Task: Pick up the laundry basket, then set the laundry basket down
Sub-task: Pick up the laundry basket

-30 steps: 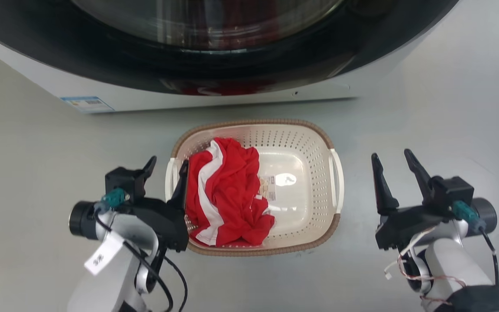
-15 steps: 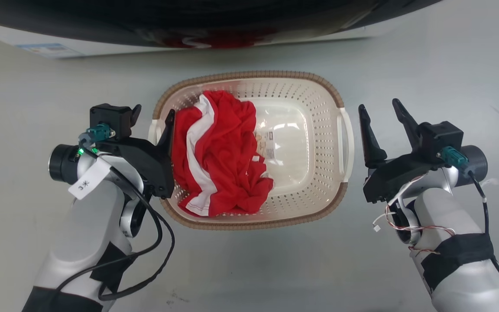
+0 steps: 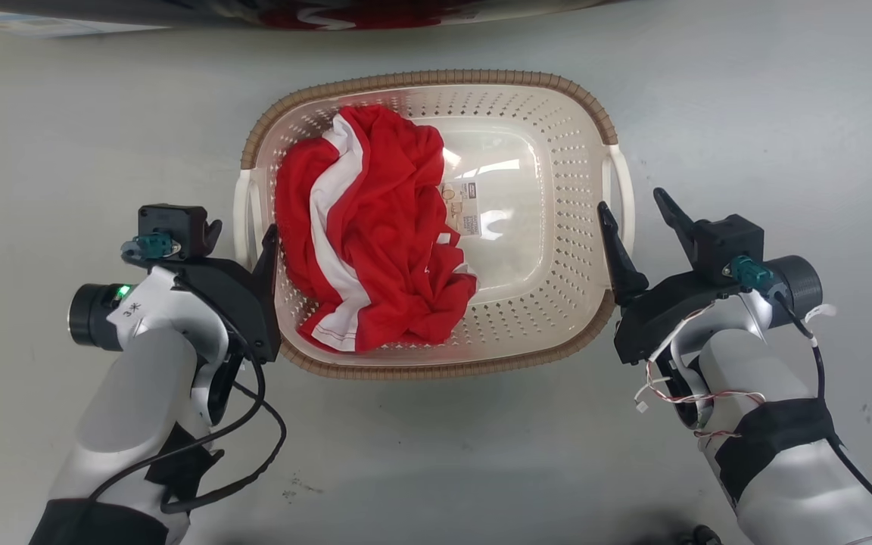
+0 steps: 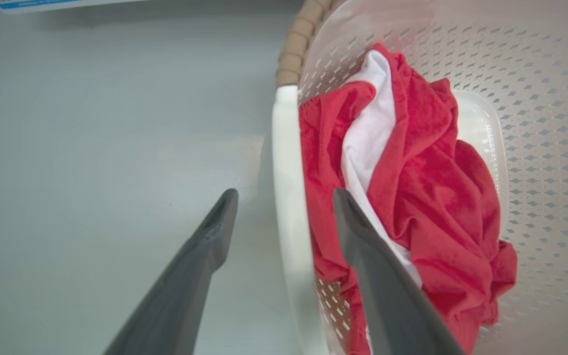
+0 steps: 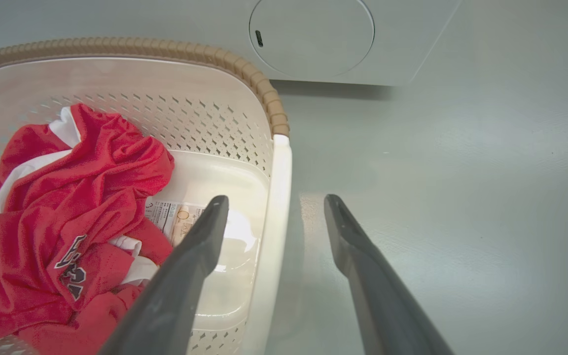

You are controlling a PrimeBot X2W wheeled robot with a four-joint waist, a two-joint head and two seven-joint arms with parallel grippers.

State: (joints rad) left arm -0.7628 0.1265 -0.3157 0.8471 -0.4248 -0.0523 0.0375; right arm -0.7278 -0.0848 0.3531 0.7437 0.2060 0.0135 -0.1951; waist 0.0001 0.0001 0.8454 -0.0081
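Head view has the laundry basket on the grey floor between both arms; left gripper and right gripper, fingers spread apart, each straddle a white side handle unclamped

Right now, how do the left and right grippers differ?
The left gripper has its inner finger beside the red-and-white jersey; the right gripper has its beside bare wall of the laundry basket. Left carries a paper tag, right loose wires. Both are open, each straddling a white handle.
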